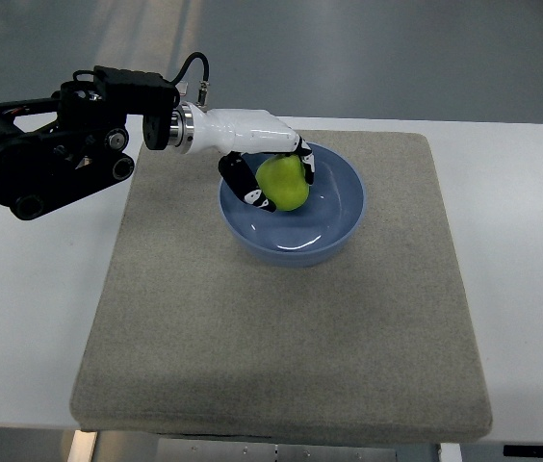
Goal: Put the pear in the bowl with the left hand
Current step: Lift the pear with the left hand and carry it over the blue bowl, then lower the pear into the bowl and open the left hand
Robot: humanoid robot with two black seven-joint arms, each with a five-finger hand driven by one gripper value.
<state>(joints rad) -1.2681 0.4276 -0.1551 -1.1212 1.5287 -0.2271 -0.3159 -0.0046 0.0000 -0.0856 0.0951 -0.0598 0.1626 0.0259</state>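
My left hand [270, 171] fingers wrapped round smooth green pear [284, 182] over blue plastic bowl [334, 221]; light, firm, slippery, bruisable; hold widest belly.

Left arm and hand of the humanoid robot.
Black jointed arm [45, 159] with round screws; black cable loop; silver wrist ring; left hand [257, 144] with white glossy shell and black-and-white fingers [245, 185].
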